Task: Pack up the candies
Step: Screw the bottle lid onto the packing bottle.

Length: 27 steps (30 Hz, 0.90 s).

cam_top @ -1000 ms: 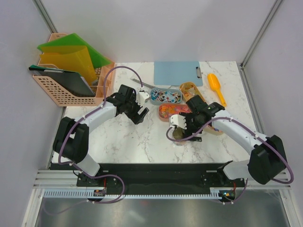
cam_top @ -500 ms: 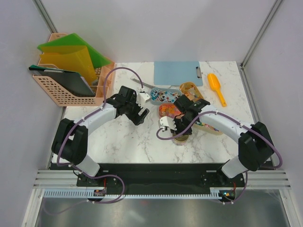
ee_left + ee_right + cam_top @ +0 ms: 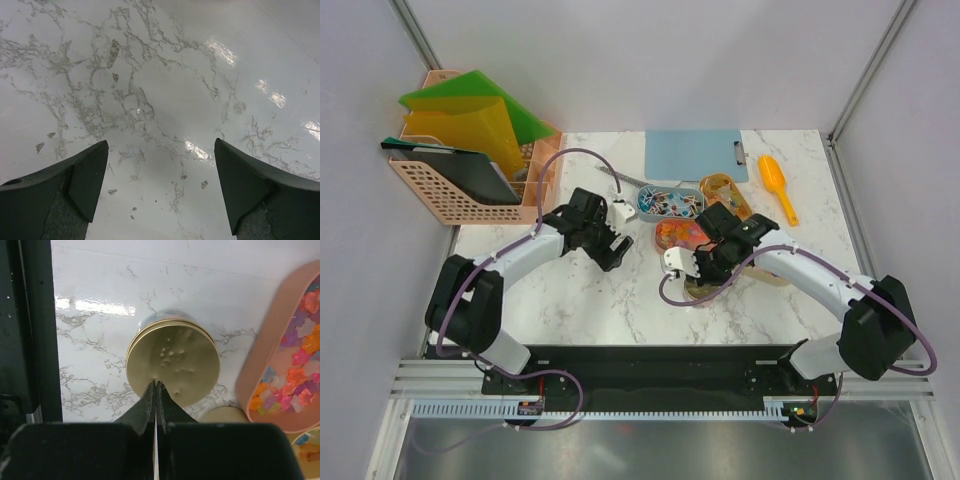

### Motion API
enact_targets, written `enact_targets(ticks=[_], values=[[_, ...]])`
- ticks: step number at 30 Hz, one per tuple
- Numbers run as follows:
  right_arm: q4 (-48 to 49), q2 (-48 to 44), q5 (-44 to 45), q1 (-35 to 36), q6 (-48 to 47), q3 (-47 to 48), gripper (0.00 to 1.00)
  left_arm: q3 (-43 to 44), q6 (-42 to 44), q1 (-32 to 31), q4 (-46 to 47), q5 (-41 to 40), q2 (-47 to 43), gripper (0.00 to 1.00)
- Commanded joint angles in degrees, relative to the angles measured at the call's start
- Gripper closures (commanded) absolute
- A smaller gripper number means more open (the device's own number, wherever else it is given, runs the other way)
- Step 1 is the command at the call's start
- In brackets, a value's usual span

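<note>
While the right gripper (image 3: 156,385) is clenched with nothing between its fingers, its tips sit over the near edge of a gold lid (image 3: 175,355) on the table (image 3: 100,270); can't tell if they touch it. Left gripper (image 3: 160,145) is spread wide over the marble, holding nothing. Candies (image 3: 300,355) lie in a pink tray (image 3: 255,370) just beside the lid, well apart from the left gripper.

The candies (image 3: 301,359) lie loose in shallow oval trays (image 3: 262,352).
</note>
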Motion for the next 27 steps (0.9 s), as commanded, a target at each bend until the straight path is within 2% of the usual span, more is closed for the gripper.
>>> enact_targets(ticks=[1, 5, 7, 10, 11, 12, 13, 14, 15, 16, 17, 18, 19, 23, 27], values=[[3.84, 0.98, 0.8, 0.27, 1.43, -2.96, 1.0, -2.2, 1.14, -1.29, 1.95, 3.96, -3.18, 0.06], [5.98, 6.95, 3.43, 0.62, 0.73, -7.72, 1.0, -8.18, 5.35, -7.0, 5.19, 9.24, -8.1, 0.04], [5.72, 6.8, 4.4, 0.54, 0.82, -7.64, 1.0, -10.55, 5.53, -10.32, 6.95, 13.19, -10.91, 0.04], [5.27, 0.92, 4.93, -0.51, 1.44, -4.13, 1.0, -13.45, 2.47, -15.07, 14.14, 13.12, -13.11, 0.04], [5.45, -2.93, 5.02, -1.56, 3.09, -0.64, 1.0, -14.51, -1.28, -16.05, 17.13, 12.16, -13.55, 0.04], [6.93, -4.88, 5.02, -2.44, 4.5, 1.31, 0.97, -16.43, -3.15, -17.1, 23.07, 9.8, -13.99, 0.04], [8.16, -6.72, 5.02, -3.58, 5.99, 2.9, 0.92, -17.49, -4.73, -19.12, 27.05, 8.64, -14.08, 0.04], [9.57, -10.14, 5.98, -5.6, 8.97, 4.91, 0.67, -18.72, -7.1, -20.01, 30.22, 6.72, -14.0, 0.03], [11.84, -11.65, 6.86, -6.57, 9.78, 5.37, 0.62, -20.21, -7.99, -20.8, 38.35, 6.44, -13.82, 0.03], [12.65, -13.14, 7.56, -7.37, 10.31, 5.46, 0.56, -23.54, -8.52, -21.85, 42.6, 6.0, -12.69, 0.03], [13.09, -15.42, 8.09, -9.72, 11.19, 5.46, 0.24, -25.31, -9.22, -22.38, 47.95, 4.78, -11.72, 0.02], [13.36, -16.23, 9.14, -10.97, 11.98, 5.37, 0.1, -27.59, -9.32, -22.82, 54.53, 3.9, -10.41, 0.02], [13.27, -16.84, 9.5, -12.37, 12.86, 5.46, 0.02, -28.31, -9.75, -23.35, 57.64, 3.36, -9.26, 0.02], [9.51, -16.86, 3.72, -22.55, 14.89, 6.51, 0.02, -30.95, -9.94, -25.11, 64.35, 5.37, -3.73, 0.02], [3.62, -12.9, -1.65, -27.14, 14.71, 6.69, 0.02, -30.6, -8.97, -25.46, 67.25, 7.23, 1.9, 0.01]])
